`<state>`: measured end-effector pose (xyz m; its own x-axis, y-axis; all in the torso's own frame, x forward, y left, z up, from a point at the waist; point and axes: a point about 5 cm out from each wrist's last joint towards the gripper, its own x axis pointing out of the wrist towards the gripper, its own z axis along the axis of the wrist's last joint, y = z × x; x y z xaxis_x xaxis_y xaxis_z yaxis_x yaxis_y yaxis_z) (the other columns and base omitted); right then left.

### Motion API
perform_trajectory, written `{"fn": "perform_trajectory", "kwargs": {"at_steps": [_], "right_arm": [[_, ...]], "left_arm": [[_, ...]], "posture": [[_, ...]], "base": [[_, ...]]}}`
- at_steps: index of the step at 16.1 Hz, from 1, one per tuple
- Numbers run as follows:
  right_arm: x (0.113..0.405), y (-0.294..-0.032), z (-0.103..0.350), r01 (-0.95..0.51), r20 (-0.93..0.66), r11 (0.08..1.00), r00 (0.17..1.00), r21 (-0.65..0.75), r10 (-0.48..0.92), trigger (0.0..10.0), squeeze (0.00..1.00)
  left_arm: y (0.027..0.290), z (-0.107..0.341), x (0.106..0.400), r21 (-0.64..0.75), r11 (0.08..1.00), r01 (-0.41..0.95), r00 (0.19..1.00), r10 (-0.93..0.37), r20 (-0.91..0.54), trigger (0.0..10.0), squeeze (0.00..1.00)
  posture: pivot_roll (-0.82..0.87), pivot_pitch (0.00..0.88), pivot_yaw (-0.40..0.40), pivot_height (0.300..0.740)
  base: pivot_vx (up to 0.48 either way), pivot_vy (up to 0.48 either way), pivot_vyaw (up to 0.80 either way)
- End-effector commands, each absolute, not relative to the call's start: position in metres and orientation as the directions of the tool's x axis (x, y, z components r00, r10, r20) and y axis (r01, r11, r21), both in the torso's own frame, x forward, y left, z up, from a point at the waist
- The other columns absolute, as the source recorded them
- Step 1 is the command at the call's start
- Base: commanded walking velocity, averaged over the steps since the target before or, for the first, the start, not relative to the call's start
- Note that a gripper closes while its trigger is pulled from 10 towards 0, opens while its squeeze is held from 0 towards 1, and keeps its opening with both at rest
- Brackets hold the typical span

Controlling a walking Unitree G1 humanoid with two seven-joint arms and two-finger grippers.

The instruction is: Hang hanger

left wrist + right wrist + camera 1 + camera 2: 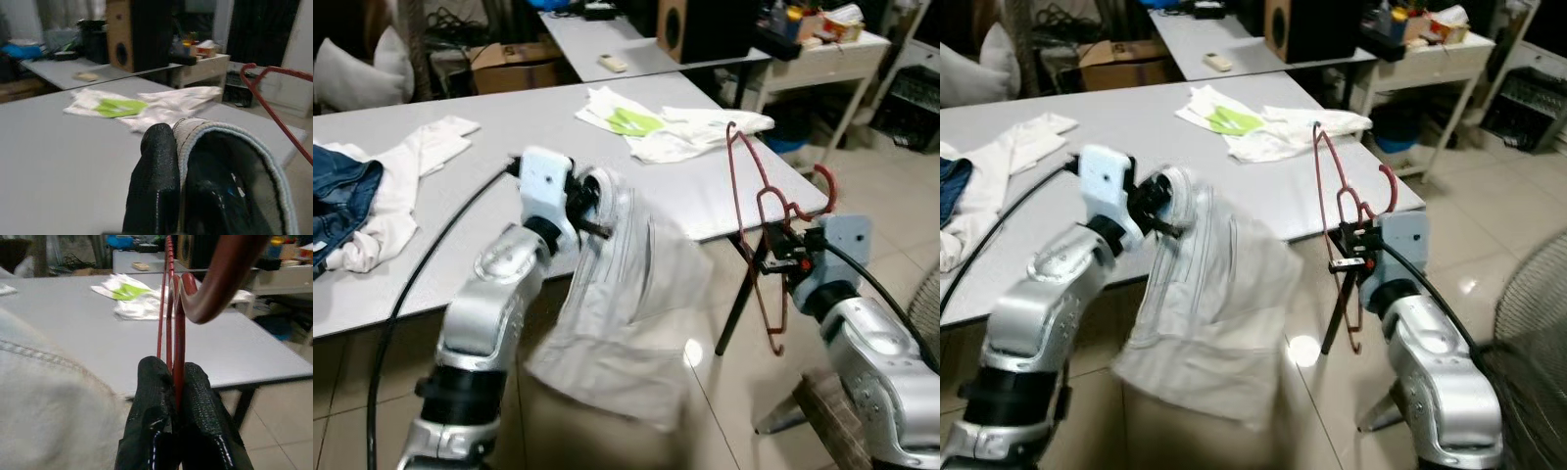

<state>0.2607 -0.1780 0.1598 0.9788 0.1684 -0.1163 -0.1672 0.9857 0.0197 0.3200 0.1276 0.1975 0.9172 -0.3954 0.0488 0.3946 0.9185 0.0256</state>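
Observation:
My right gripper point(781, 257) is shut on a red wire hanger point(759, 211), held on edge beside the table's near right corner; its hook point(215, 279) curves close past the wrist camera. My left gripper point(590, 208) is shut on the waistband of a pale grey garment point(626, 304), which hangs down in front of the table edge, blurred. In the left wrist view the black fingers point(156, 181) pinch the garment's hem point(230, 142), with the hanger point(279, 103) off to one side. About a hand's width separates garment and hanger.
The grey table point(460, 166) carries a white garment point(411, 166) and blue jeans point(337, 196) at the left and white-and-green clothes point(656, 122) at the far right. A second table with a speaker point(690, 29) stands behind. A fan point(1528, 323) is at the right.

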Motion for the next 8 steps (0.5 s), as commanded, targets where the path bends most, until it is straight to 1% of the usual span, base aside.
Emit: {"fn": "perform_trajectory", "kwargs": {"at_steps": [1, 3, 4, 8], "right_arm": [[0.262, -0.178, 0.169, -0.181, -0.077, 0.983, 0.981, 0.009, 0.181, 10.0, 0.0], [0.263, -0.18, 0.168, -0.177, -0.082, 0.984, 0.981, -0.01, 0.176, 10.0, 0.0], [0.264, -0.183, 0.169, -0.158, -0.082, 0.986, 0.985, -0.052, 0.154, 10.0, 0.0], [0.264, -0.181, 0.171, -0.189, -0.068, 0.98, 0.981, -0.062, 0.184, 10.0, 0.0]], "left_arm": [[0.132, 0.214, 0.324, 0.038, 0.926, 0.375, 0.919, -0.377, 0.119, 10.0, 0.0], [0.131, 0.217, 0.332, 0.043, 0.927, 0.374, 0.919, -0.376, 0.118, 10.0, 0.0], [0.129, 0.222, 0.337, 0.037, 0.925, 0.378, 0.916, -0.38, 0.126, 10.0, 0.0], [0.129, 0.225, 0.346, 0.018, 0.92, 0.391, 0.911, -0.39, 0.131, 10.0, 0.0]], "posture": [[-0.2, 0.0, 0.007, 0.74], [-0.2, 0.0, 0.011, 0.74], [-0.2, 0.0, 0.015, 0.74], [-0.2, 0.0, 0.023, 0.74]], "base": [[0.311, 0.0, 0.0], [0.311, 0.0, 0.0], [0.319, 0.0, 0.0], [0.336, 0.0, 0.0]]}}
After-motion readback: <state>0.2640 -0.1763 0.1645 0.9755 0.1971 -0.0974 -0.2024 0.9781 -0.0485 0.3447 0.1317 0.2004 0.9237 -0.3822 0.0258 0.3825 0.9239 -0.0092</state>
